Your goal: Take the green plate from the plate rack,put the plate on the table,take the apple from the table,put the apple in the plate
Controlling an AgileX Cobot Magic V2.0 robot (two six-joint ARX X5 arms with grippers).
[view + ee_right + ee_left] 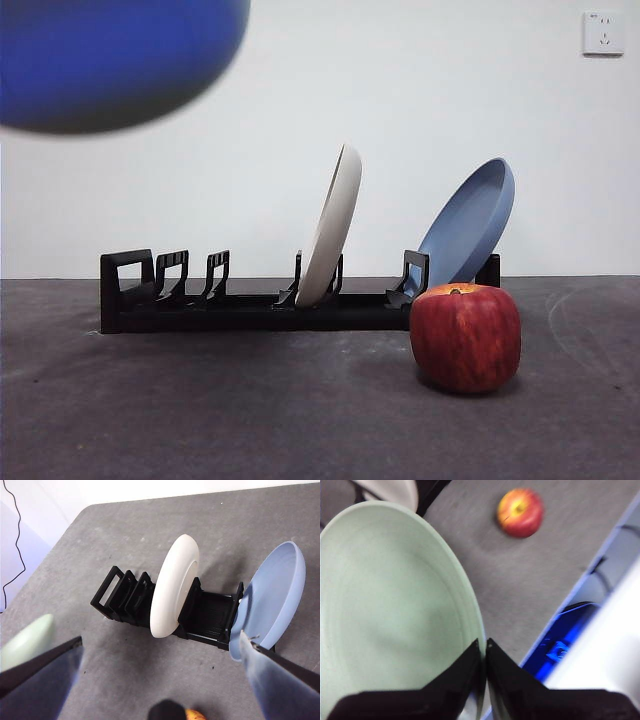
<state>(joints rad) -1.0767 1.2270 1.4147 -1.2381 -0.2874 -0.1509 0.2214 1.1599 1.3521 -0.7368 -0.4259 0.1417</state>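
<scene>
My left gripper [482, 647] is shut on the rim of the green plate [390, 610] and holds it in the air above the table [520, 580], clear of the plate rack [250, 310]. The plate also shows as a pale green edge in the right wrist view [27, 640]. The red apple [465, 337] stands on the table in front of the rack's right end. It also shows in the left wrist view [520, 512]. My right gripper [161, 639] is open and empty, high above the table on the near side of the rack [210, 615].
A cream-white plate [332, 225] stands in the rack's middle and a blue plate [470, 225] leans at its right end. A big blurred dark blue shape [110, 60] fills the front view's top left corner. A wall socket [603, 32] is at the top right.
</scene>
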